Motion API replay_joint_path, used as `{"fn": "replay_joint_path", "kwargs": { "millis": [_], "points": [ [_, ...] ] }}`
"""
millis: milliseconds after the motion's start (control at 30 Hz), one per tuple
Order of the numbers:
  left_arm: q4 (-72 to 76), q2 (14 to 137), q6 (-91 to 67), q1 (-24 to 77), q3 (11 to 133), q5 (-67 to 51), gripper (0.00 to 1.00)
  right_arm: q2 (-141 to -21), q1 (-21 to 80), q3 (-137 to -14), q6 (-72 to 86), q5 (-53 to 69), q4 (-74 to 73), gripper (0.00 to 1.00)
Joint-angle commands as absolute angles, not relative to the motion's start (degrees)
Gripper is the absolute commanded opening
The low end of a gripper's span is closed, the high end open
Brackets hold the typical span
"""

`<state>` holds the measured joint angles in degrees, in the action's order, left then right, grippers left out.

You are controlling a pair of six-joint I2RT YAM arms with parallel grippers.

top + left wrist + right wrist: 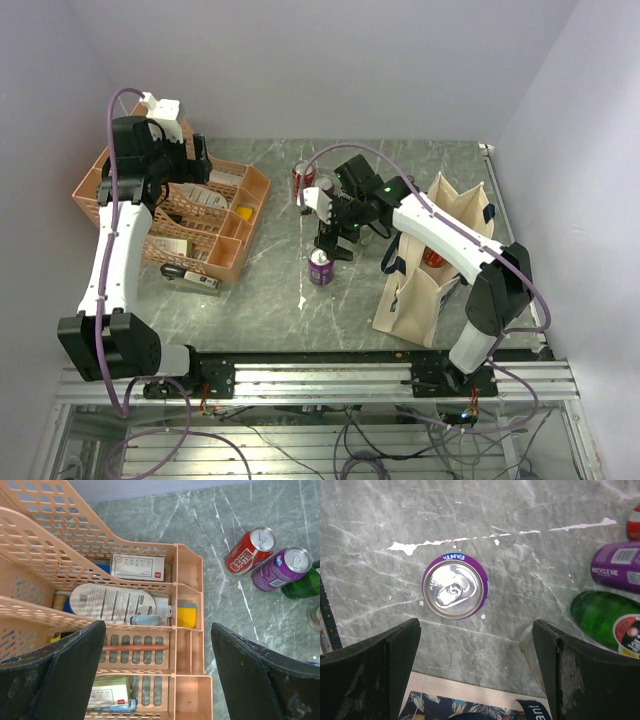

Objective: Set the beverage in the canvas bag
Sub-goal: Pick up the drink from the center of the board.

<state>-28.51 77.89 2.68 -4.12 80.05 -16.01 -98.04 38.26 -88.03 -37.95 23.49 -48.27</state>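
An upright purple Fanta can (320, 268) stands on the grey marble table; in the right wrist view its silver top (455, 591) lies just ahead of my open, empty right gripper (475, 680), which hangs above it (335, 243). The cream canvas bag (440, 262) with navy handles stands open to the right; its rim and floral lining (470, 702) show under the fingers. A red can (250, 550), a second purple can (282, 569) and a green bottle (302, 585) stand together further back. My left gripper (157, 680) is open and empty over the orange trays.
Orange plastic file trays (235, 255) with boxes and stationery fill the left side (190, 575). A dark object (190, 275) lies at their front edge. Something red-orange (432, 256) shows inside the bag. Walls close the back and both sides.
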Motion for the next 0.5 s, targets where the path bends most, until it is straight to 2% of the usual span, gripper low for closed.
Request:
{"fn": "replay_joint_path", "kwargs": {
  "millis": [0,267,467],
  "points": [
    [-27.58,77.32,1.76,-5.18,80.30,-18.25,0.96,-100.46,40.23,-87.84,-42.42,23.36,-49.90,0.95],
    [-27.61,77.21,1.37,-5.70,79.74,-19.34,0.95,-103.32,42.11,-86.11,-42.32,24.25,-49.17,0.94],
    [-27.35,77.56,0.97,-5.71,79.72,-20.09,0.95,-105.73,42.68,-85.71,-41.77,25.10,-47.76,0.88]
  ]
}}
